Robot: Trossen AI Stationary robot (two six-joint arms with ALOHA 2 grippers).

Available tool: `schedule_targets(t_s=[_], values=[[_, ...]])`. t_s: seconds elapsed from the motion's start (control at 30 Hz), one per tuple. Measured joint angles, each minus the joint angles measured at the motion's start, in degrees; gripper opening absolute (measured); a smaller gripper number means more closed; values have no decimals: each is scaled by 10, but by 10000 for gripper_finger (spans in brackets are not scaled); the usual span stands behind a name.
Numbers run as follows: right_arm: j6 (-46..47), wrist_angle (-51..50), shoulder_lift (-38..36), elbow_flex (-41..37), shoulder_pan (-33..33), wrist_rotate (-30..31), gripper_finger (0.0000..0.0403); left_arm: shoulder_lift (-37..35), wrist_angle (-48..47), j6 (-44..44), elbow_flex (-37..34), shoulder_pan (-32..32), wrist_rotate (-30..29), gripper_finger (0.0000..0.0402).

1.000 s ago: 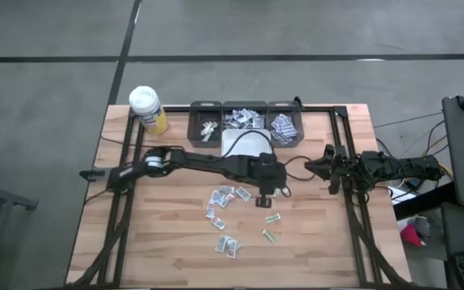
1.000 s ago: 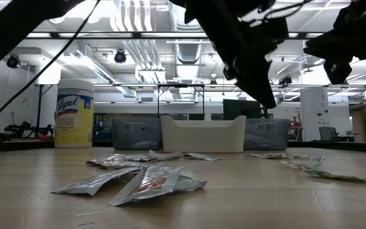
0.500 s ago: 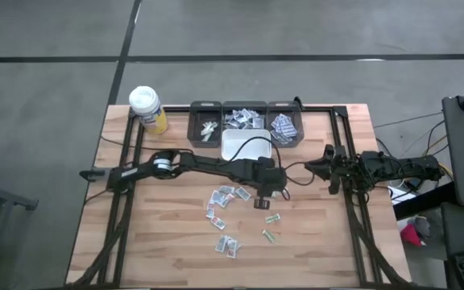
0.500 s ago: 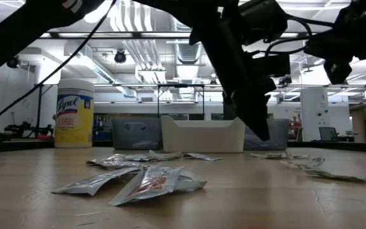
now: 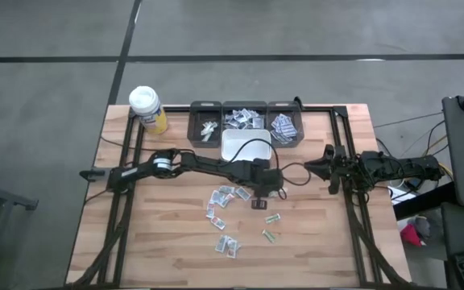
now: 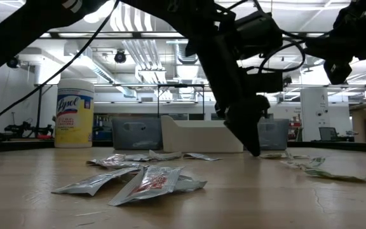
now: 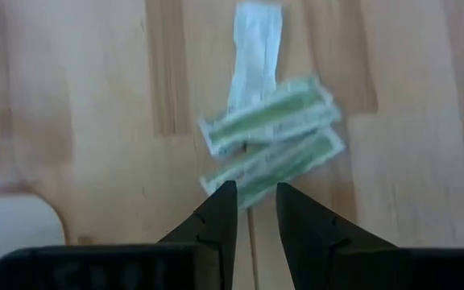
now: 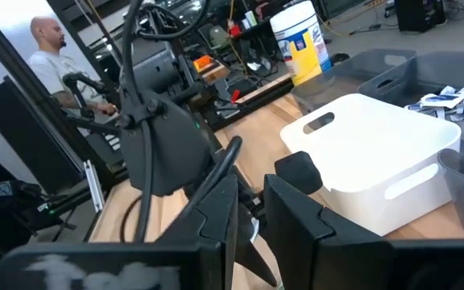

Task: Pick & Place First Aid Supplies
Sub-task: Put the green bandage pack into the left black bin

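Grey plastic bins [image 5: 245,122] at the back already hold some small flat paper packets [image 5: 243,119], but a dozen-odd lie loose on the wooden surface [image 5: 167,242]. The left pincer [image 7: 254,211] hangs narrowly parted and empty just above the green-printed packets [image 7: 272,138]; the right pincer [image 5: 326,171] waits at the right edge, narrow and empty too.

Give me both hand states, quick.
Left hand: open a narrow gap, empty, low over green-printed flat paper packets.
Right hand: open a narrow gap, empty, parked at the table's right edge.

White bin [image 8: 377,157] on wooden table [image 8: 425,229], grey trays [image 8: 377,68] behind holding packets [image 8: 449,101]. Left arm [image 8: 167,137] ahead; yellow canister [image 8: 303,36] and a seated person [image 8: 55,60] beyond.
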Motion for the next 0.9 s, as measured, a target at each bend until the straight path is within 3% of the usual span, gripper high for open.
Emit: schedule_targets(t_s=[0.3,0.57,0.9], values=[[0,1,0,0,0,0,63,-3,-62,-33,-4,-1,31,87],[0,1,0,0,0,0,63,-20,-183,-66,0,-2,65,87],[0,0,0,0,0,0,63,-55,-147,-65,9,-2,55,87]])
